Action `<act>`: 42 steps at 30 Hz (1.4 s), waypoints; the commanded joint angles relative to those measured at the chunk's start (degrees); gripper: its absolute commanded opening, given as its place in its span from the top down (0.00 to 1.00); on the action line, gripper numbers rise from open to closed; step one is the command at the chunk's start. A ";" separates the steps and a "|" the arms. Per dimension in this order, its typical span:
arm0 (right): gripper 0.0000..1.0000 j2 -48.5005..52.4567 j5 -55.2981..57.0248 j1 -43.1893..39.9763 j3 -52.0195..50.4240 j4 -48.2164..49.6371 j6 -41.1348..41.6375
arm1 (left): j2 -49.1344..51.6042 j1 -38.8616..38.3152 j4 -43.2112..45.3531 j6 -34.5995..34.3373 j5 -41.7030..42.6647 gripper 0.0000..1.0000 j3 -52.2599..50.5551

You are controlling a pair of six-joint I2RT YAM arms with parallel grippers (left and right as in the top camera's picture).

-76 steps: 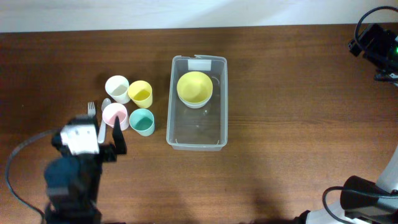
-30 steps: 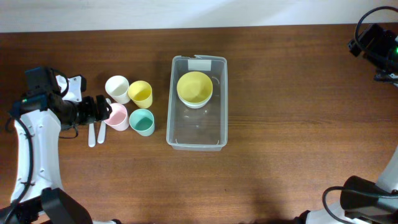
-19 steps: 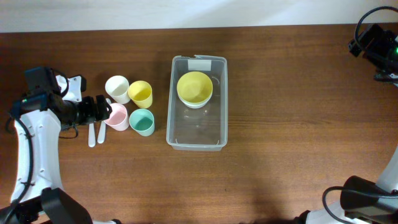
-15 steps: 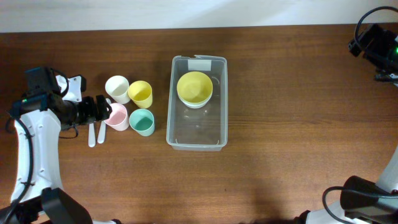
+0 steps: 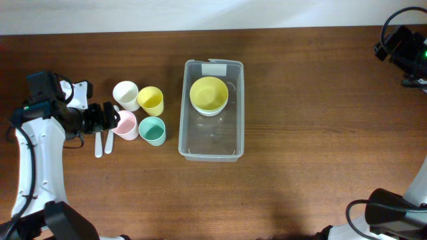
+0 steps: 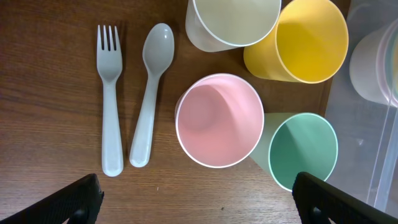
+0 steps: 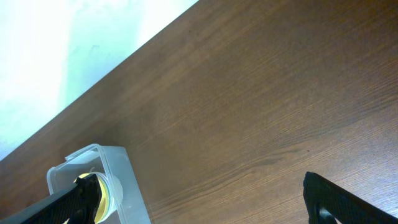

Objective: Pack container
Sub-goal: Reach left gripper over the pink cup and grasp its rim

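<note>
Container [image 5: 211, 140] lies past the cups [image 5: 152, 131] from the left hand [image 5: 105, 119], apparently untouched

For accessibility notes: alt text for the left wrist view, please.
A pink cup sits mid-frame, clustered with a green cup, a yellow cup and a cream cup on a wooden table; tips of the open left claw show at the bottom corners. A pale fork and spoon lie at left; the clear container edges in at right.
</note>
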 commanded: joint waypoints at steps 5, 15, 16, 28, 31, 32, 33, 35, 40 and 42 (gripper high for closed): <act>0.01 0.20 0.28 -0.15 -0.04 0.15 0.46 | -0.13 -6.51 -1.57 5.22 -4.33 0.00 1.18; 0.01 0.20 0.28 -0.15 -0.04 0.15 0.46 | 2.43 -10.56 0.00 0.55 -13.44 0.01 1.18; 0.01 0.20 0.28 -0.15 -0.04 0.15 0.46 | 3.10 -10.36 0.59 0.00 -13.92 0.03 1.18; 0.01 0.20 0.28 -0.15 -0.04 0.15 0.46 | 12.85 -9.68 6.05 -3.23 -17.00 0.11 1.18; 0.01 0.20 0.28 -0.15 -0.04 0.17 0.46 | 12.92 -9.55 6.40 -3.23 -17.92 0.22 1.18; 0.01 0.20 0.28 -0.15 -0.04 0.17 0.46 | 13.05 -9.16 6.54 -3.23 -17.90 0.26 1.18; 0.01 0.20 0.28 -0.15 -0.04 0.15 0.46 | 13.18 -8.85 6.67 -3.23 -17.92 0.27 1.18; 0.01 0.20 0.28 -0.15 -0.04 0.15 0.46 | 13.68 -7.76 6.97 -3.23 -17.86 0.29 1.18; 0.01 0.20 0.28 -0.15 -0.04 0.15 0.46 | 15.39 -6.01 7.78 -3.19 -16.55 0.37 1.18; 0.01 0.20 0.28 -0.15 -0.04 0.15 0.44 | 16.04 -5.95 8.22 -3.17 -16.09 0.37 1.18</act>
